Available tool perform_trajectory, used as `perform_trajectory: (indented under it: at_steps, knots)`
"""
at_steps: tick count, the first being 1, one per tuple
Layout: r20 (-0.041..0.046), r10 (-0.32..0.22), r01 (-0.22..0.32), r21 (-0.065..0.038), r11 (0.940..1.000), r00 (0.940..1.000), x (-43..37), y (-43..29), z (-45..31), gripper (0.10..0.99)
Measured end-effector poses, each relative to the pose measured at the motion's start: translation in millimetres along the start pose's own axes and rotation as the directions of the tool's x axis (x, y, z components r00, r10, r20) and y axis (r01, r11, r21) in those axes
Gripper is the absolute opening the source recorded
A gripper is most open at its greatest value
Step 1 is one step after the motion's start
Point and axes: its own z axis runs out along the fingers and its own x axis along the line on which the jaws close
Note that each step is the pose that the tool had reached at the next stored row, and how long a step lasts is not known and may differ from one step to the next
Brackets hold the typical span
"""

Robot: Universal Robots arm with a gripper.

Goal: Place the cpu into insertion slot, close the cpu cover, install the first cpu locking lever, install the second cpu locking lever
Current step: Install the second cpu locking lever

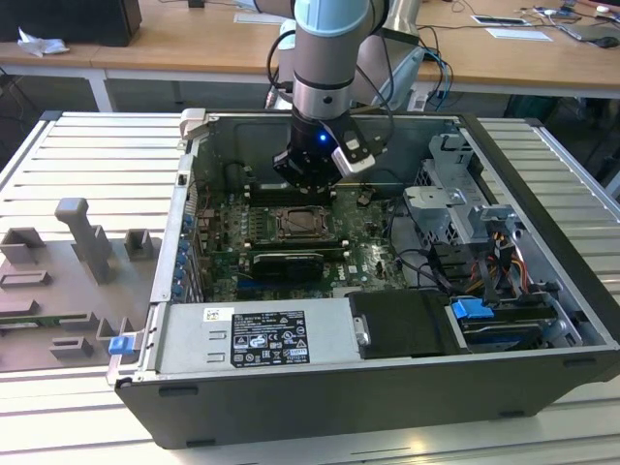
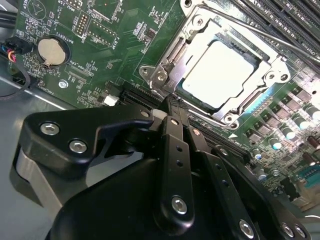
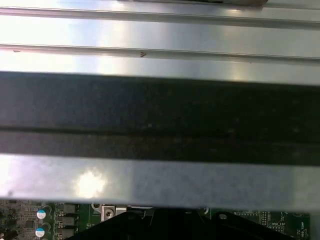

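Cpu: we see the cpu lying flat in the insertion slot, pale face up, in the second wrist view.
Cpu cover: the cpu cover lies down around the chip, its window framing the pale face.
Levers: one thin locking lever runs along the far side of the frame; we cannot tell whether it is latched.
Gripper: the gripper has its fingers drawn together, nothing between them, tips just beside the socket's near corner hinge.
Arm: in the exterior view the gripper hangs just above the motherboard, inside the open computer case on the bench.
Step, our judgement: no lever is in hand.
Doing it well: we would press on the lever only, sweep it steadily under its hook, and keep the tips off the chip face and the small capacitors nearby.
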Motion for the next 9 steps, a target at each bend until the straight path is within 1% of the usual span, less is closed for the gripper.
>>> perform_trajectory:
  at_steps: [9]
  knots:
    - [0.0000, 0.000, 0.000, 0.000, 1.0000, 1.0000, 0.1, -1.6, -0.1, 0.106]
